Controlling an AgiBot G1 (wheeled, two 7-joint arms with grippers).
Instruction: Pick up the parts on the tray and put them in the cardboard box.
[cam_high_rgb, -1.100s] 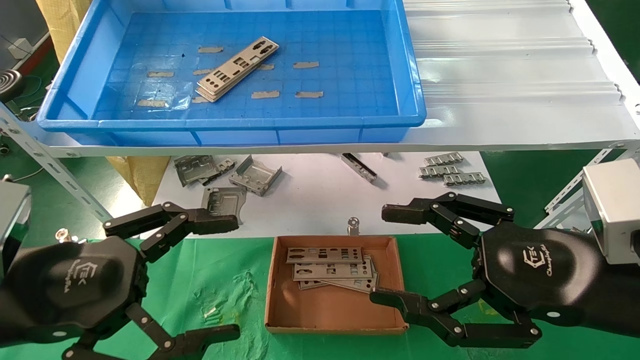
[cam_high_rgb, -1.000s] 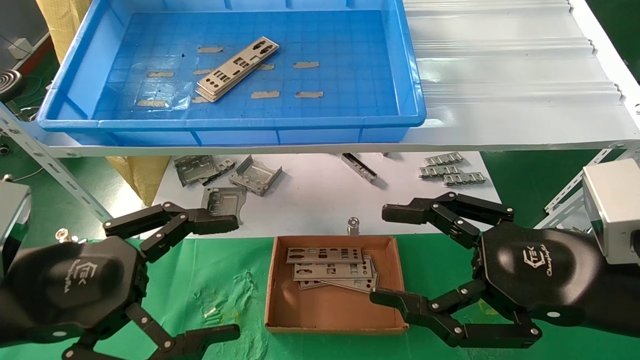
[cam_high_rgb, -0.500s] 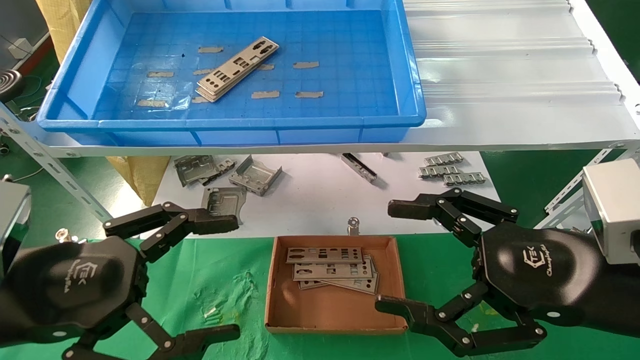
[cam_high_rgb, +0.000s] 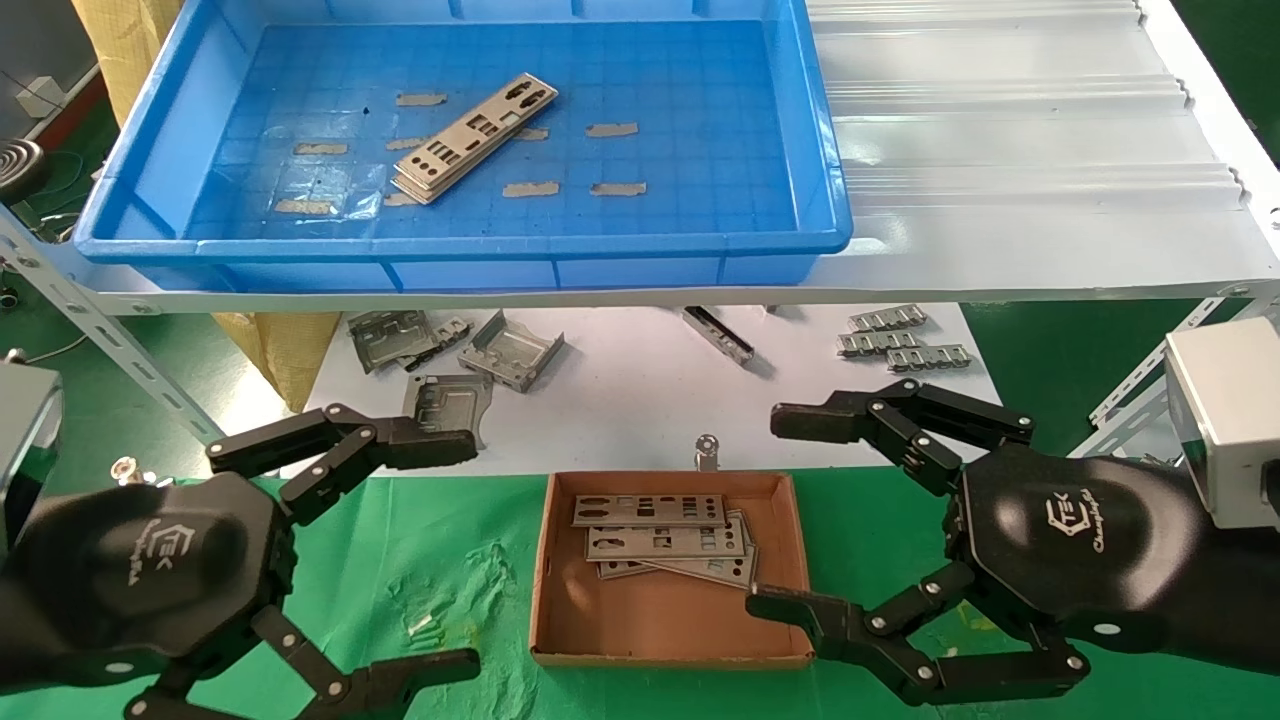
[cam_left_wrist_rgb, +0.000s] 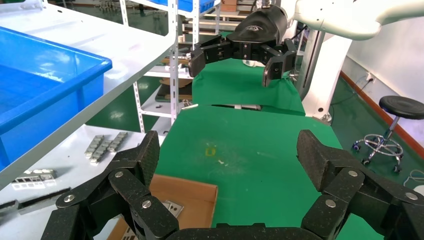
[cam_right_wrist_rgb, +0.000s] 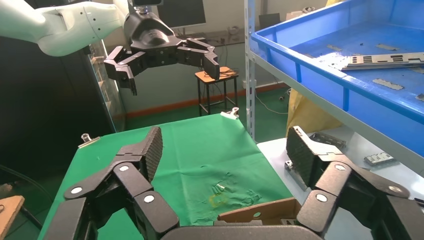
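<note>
bright, even light from above. the white sheet (cam_high_rgb: 1010, 120) shows pale glare, and the shelf throws a soft shadow below. pictures are sharp; wrist views bend a little at the edges.

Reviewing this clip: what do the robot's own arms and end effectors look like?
Both the left end effector and the right end effector are matte black two-finger units with hexagonal housings bearing a white logo. The linked fingers show silver rivets and ribbed pads. A grey boxy module sits behind each wrist. The arms are glossy white.
</note>
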